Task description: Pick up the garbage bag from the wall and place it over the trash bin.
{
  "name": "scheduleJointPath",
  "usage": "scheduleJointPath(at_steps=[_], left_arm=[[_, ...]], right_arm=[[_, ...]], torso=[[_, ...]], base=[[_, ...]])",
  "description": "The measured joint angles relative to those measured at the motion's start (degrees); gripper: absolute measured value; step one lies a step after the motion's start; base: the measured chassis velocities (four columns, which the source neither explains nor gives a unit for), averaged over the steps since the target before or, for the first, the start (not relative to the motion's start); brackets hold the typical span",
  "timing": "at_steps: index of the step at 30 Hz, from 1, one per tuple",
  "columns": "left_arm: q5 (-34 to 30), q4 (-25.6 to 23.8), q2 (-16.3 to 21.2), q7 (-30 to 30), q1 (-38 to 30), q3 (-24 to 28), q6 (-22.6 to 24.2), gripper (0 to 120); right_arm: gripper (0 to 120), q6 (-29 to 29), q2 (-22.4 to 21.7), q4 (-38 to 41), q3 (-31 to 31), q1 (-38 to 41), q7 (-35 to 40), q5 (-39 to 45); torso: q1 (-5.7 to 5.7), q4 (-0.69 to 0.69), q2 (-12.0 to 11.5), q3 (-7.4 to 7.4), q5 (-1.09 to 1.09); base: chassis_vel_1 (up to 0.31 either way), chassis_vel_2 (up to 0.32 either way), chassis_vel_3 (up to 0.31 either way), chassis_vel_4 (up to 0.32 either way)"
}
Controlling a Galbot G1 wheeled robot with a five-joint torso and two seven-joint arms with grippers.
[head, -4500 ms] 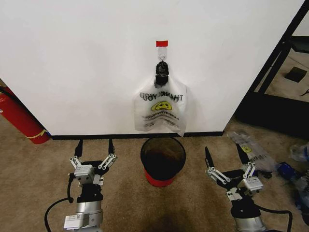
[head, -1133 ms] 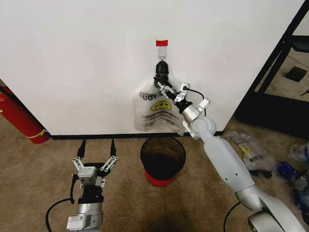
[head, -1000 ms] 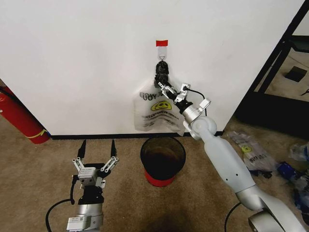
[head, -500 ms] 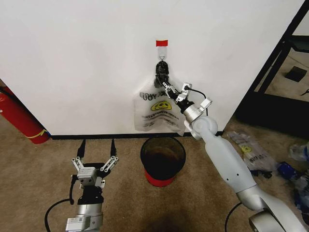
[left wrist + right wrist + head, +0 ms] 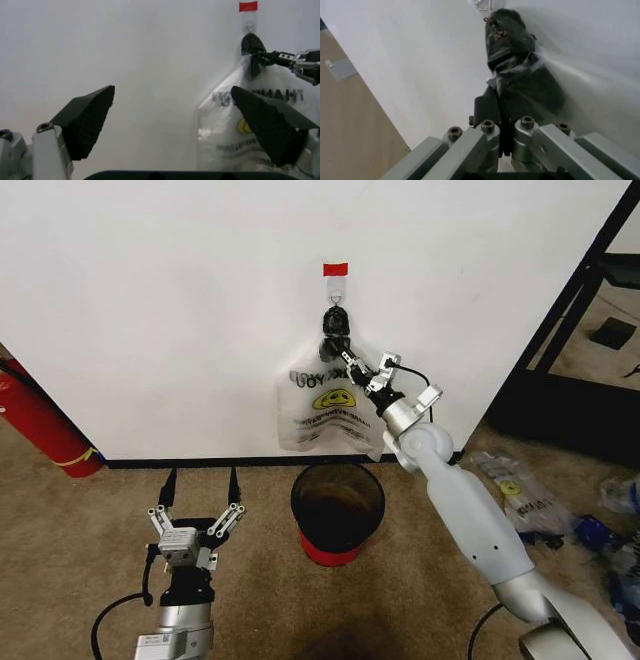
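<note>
Thin translucent plastic, the garbage bag (image 5: 332, 408) hangs centre frame in the head view on the wall (image 5: 180, 310), crinkled and limp, widening downward from a bunched dark neck. Yellow smiley and black "THANK YOU" print read reversed on its face. Neck is gathered into a black knotted lump just under a small metal hook (image 5: 336, 302), with a red tape strip (image 5: 335, 269) right above it. Wall is plain matte white, black baseboard along the bottom.

Right gripper (image 5: 351, 361) is raised upper centre, at the bag's neck just below the knot. In the right wrist view its dark fingers (image 5: 487, 108) are pressed together on the twisted black-and-clear plastic, jaws clamped on the bag's neck. Silver arm (image 5: 465, 510), smooth rounded shell, runs down to lower right of the frame.

Left gripper (image 5: 198, 502) sits low in the lower left, above the carpet, well apart from the bag. Jaws wide apart; left wrist view shows two black wedge-shaped ribbed pads (image 5: 87, 118) with a big gap, bag seen past them at right.

Trash bin (image 5: 338, 513) is round, black, open-topped, red band at base, standing on tan short-pile carpet (image 5: 80, 550) directly below the bag, near the baseboard. Red fire extinguisher (image 5: 40, 425), cylindrical, leans at the far left edge. Black metal frame (image 5: 580, 290) at upper right. More clear smiley bags (image 5: 520, 490) lie flat on the floor at right.
</note>
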Motion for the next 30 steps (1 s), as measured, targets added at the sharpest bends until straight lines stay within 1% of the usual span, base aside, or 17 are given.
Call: scheduleJointPath(at_steps=[7,10,11,12,16,18,20,25,26,27,30], left_arm=[[0.01,0.79,0.21,0.00,-0.42,0.43,-0.05,90],[0.15,0.85,0.03,0.00,-0.39,0.72,-0.08,90],[0.15,0.85,0.03,0.00,-0.39,0.72,-0.08,90],[0.26,0.95,-0.03,0.01,-0.37,0.80,-0.12,90],[0.29,1.13,0.05,0.00,-0.47,1.05,-0.17,90],[0.31,1.14,0.06,0.00,-0.47,1.14,-0.18,90],[0.50,1.14,-0.03,0.00,-0.43,1.37,-0.33,90],[0.66,0.90,0.22,0.00,-0.14,1.58,-0.58,90],[0.66,0.80,0.36,0.01,-0.10,1.59,-0.66,90],[0.66,0.80,0.36,0.01,-0.10,1.59,-0.66,90],[0.65,0.57,0.60,-0.03,0.04,1.67,-0.89,90]], right_arm=[[0,0.07,0.46,5.43,1.56,-5.70,0.10,-1.38],[0,0.07,-0.31,9.13,1.93,-9.29,0.06,-1.94],[0,0.07,-0.31,9.13,1.93,-9.29,0.06,-1.94],[0,0.05,-0.73,10.84,2.00,-11.10,-0.01,-2.19],[0,0.03,-2.33,15.60,2.71,-17.28,-0.94,-3.56],[0,0.03,-2.61,16.32,3.00,-18.35,-1.08,-3.78],[0,0.10,-3.23,18.20,3.84,-21.05,-1.55,-4.50],[0,0.85,-4.71,23.27,5.96,-27.88,-4.41,-8.17],[0,1.25,-5.10,24.45,6.44,-29.72,-5.42,-9.62],[0,1.25,-5.10,24.45,6.44,-29.72,-5.42,-9.62],[0,2.43,-5.89,26.46,7.77,-33.87,-7.70,-14.25]], torso=[[0.00,0.01,0.00,0.00,-0.01],[0.00,0.01,0.00,-0.01,0.00],[0.00,0.01,0.00,-0.01,0.00],[0.00,-0.02,0.00,0.00,0.00],[0.00,0.01,0.00,-0.01,0.00],[0.00,0.01,0.00,-0.01,0.00],[0.00,0.00,0.00,-0.01,0.00],[0.00,0.01,0.00,-0.01,0.01],[0.00,0.00,0.00,-0.01,0.00],[0.00,0.00,0.00,-0.01,0.00],[-0.01,0.01,0.00,-0.01,0.01]], base=[[0.000,0.000,0.000,0.000],[0.000,0.000,0.000,0.000],[0.000,0.000,0.000,0.000],[0.000,0.000,0.000,0.000],[0.000,0.000,0.000,0.000],[0.000,0.000,0.000,0.000],[0.000,0.000,0.000,0.000],[0.000,0.000,0.000,0.000],[0.000,0.000,0.000,0.000],[0.000,0.000,0.000,0.000],[0.000,0.000,0.000,0.000]])
